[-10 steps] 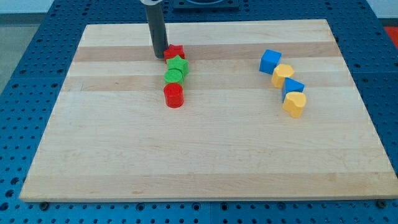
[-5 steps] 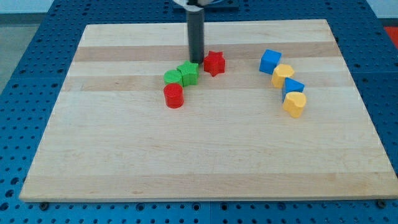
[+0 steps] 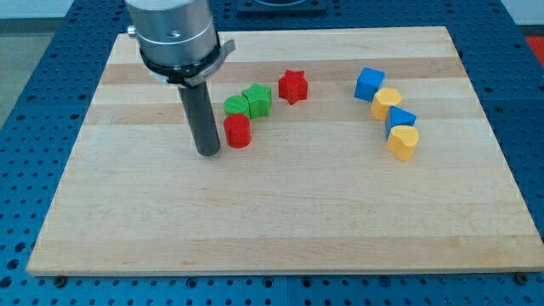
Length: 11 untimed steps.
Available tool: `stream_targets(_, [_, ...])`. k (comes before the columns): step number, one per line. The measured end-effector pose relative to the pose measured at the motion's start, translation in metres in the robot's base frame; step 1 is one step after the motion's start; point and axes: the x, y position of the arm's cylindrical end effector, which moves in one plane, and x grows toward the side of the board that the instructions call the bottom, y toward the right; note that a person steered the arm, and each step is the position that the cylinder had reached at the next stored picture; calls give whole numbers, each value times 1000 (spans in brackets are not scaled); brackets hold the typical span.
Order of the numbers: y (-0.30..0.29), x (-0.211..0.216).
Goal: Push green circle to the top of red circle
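The dark rod's tip (image 3: pixel 208 153) is sitting on the light wooden surface (image 3: pixel 280 221), just beside the red cylinder-shaped circle block (image 3: pixel 237 131) on its view-left side; whether it is touching cannot be told. There is no tool to spread or pinch here, only the straight rod under the grey arm housing (image 3: pixel 174 38), which is covering the surface's upper left.

The green circle block (image 3: pixel 235 106) is lying just above the red circle toward the view's top, close to or touching it. The green star-shaped block (image 3: pixel 257 99) is pressing against the green circle's view-right side. The red star-shaped block (image 3: pixel 292 86) is sitting a little further up and right, apart from the green star.

On the view's right a chain of four is running diagonally downward: blue cube block (image 3: pixel 369 83), yellow rounded block (image 3: pixel 387 103), second blue block (image 3: pixel 400 120), yellow heart-shaped block (image 3: pixel 402 142), each touching the next. That group is sitting well apart from the tip.
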Motion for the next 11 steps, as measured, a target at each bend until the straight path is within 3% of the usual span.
stream_targets(3, [-19, -16])
stream_targets(6, [50, -16])
stream_targets(7, [42, -16])
stream_targets(8, [-19, -8])
stream_targets(9, [-56, -33])
stream_targets(10, [-54, -61])
stream_targets(11, [-34, -54])
